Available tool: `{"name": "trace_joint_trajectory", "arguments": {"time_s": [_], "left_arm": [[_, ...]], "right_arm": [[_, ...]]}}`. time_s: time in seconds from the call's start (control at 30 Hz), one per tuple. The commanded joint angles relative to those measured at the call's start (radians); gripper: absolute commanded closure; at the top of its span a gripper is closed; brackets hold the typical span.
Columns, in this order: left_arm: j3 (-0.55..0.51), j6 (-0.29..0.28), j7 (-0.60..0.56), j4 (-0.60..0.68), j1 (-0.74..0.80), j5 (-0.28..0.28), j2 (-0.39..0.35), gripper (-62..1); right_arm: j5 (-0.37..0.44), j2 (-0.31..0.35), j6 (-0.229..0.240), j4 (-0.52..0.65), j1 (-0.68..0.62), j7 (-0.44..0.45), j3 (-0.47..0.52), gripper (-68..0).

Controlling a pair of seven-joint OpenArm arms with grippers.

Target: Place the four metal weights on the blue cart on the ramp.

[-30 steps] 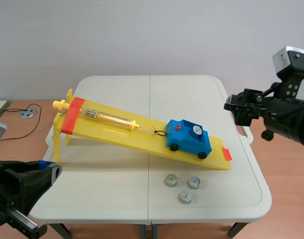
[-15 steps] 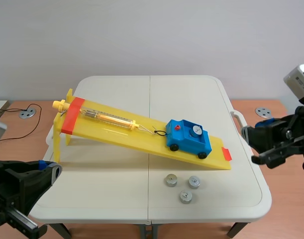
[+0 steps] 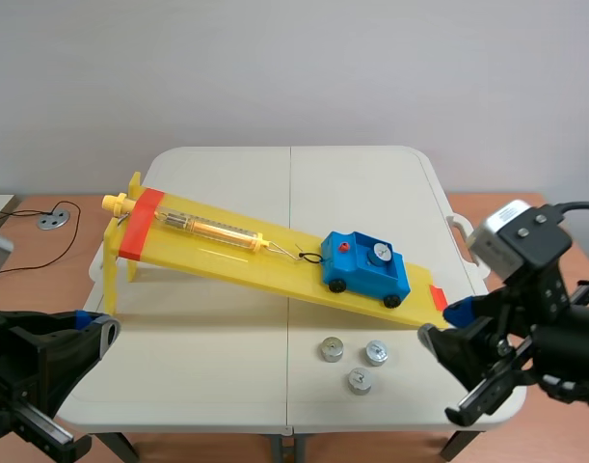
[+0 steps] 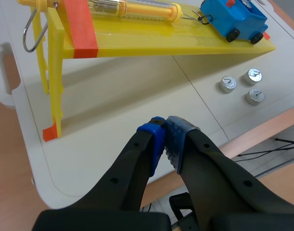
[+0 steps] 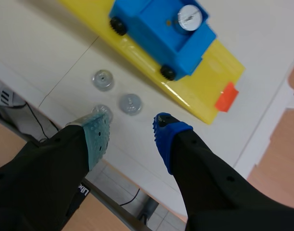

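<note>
The blue cart [image 3: 366,268] sits low on the yellow ramp [image 3: 236,253], hooked to a spring scale, with one metal weight [image 3: 379,254] in its bed. Three more metal weights [image 3: 332,349] [image 3: 376,352] [image 3: 360,382] lie on the white table in front of the ramp. My right gripper [image 3: 446,326] is open just right of them. In the right wrist view the right gripper [image 5: 132,126] hovers above the weights [image 5: 130,103] [image 5: 103,79]; the third [image 5: 101,111] is partly hidden by a pad. My left gripper [image 4: 163,127] is shut on nothing over the table's front left.
The ramp's tall legs [image 4: 53,86] stand at the left, with red tape marks [image 3: 140,224] on both ends. The table's front edge [image 3: 275,424] runs close in front of the weights. A spring scale [image 3: 212,230] lies along the ramp's upper part.
My right arm has come in from the right to the table's front right, beside the loose weights. The left arm, cart and weights have not moved.
</note>
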Motion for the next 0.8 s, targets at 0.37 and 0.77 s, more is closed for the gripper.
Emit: {"name": "trace_joint_trajectory", "arguments": {"time_s": [0.37,0.77], "left_arm": [[-0.013,-0.021,-0.104,0.062,-0.006,-0.074,0.008,-5.1],[-0.013,-0.021,-0.104,0.062,-0.006,-0.074,0.008,-5.1]], "right_arm": [[-0.134,-0.067,-0.019,-0.169,0.197,0.215,-0.135,-23.1],[-0.208,-0.147,-0.072,-0.335,0.282,0.277,-0.223,-23.1]]}}
